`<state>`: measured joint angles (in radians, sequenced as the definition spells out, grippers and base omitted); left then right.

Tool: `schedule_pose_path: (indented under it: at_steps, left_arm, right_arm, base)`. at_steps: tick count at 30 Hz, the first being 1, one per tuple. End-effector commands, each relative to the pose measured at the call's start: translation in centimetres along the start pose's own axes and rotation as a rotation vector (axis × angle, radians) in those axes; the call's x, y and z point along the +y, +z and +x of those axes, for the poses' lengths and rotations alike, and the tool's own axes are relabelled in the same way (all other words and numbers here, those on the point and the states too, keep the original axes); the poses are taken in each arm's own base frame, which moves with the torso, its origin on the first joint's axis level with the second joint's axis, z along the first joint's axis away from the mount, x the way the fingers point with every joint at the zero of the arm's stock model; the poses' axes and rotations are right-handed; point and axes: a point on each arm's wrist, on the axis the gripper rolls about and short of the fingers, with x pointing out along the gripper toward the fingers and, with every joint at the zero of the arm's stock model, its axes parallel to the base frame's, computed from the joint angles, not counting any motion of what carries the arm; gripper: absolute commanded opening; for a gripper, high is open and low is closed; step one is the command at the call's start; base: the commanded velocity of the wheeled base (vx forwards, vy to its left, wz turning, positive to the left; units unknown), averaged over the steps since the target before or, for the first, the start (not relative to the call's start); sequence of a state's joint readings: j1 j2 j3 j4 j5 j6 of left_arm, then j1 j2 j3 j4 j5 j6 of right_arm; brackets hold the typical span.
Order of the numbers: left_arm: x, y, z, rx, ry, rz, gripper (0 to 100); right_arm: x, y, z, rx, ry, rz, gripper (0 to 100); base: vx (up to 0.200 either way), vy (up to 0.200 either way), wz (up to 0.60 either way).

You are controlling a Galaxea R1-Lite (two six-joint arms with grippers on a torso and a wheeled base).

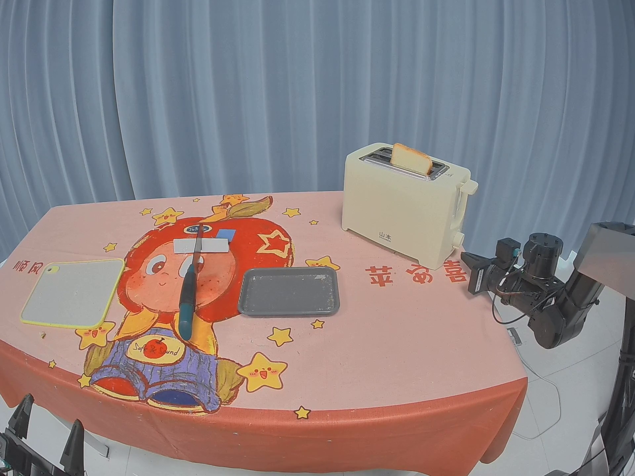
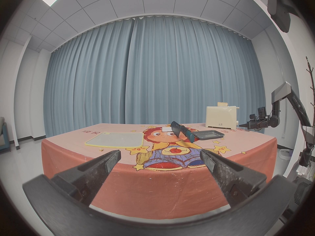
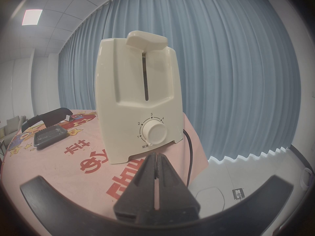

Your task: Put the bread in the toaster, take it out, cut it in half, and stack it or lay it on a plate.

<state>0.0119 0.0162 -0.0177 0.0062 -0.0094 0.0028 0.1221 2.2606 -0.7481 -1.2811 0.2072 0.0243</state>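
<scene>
The bread (image 1: 411, 158) stands upright in the toaster (image 1: 403, 203), its top poking above the slot, and the toaster's lever (image 3: 146, 40) sits at the top of its track. The right gripper (image 3: 156, 158), fingers pressed together with nothing between them, hangs near the toaster's lever end, facing the dial (image 3: 153, 131) and not touching it. To the toaster's left the grey plate (image 1: 289, 291) lies nearest, the knife (image 1: 188, 292) beyond it and the cutting board (image 1: 73, 292) farthest, while the left gripper (image 2: 160, 163), spread wide and empty, sits well away from the toaster, off the table (image 1: 410, 352) edge.
</scene>
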Motion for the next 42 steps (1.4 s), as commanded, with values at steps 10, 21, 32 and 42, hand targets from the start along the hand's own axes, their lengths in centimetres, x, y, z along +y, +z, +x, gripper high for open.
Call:
schedule_pose_path:
  at_steps: [10, 21, 32, 42]
  left_arm:
    - [0.0, -0.5, 0.0, 0.001, 0.001, 0.0, 100]
    - [0.0, -0.5, 0.0, 0.001, 0.001, 0.0, 100]
    - [0.0, -0.5, 0.0, 0.001, 0.001, 0.0, 100]
    - [0.0, -0.5, 0.0, 0.001, 0.001, 0.0, 100]
  right_arm:
    - [-0.3, -0.2, 1.4, -0.018, -0.001, 0.004, 0]
    - [0.0, -0.2, 1.6, -0.019, 0.005, 0.002, 0]
    - [0.2, 0.3, 1.2, -0.047, 0.008, -0.004, 0]
    - [1.1, 0.1, 1.1, -0.038, 0.028, -0.007, 0]
  base:
    - [0.0, 0.0, 0.0]
    - [0.0, 0.0, 0.0]
    - [0.0, 0.0, 0.0]
    - [0.0, 0.0, 0.0]
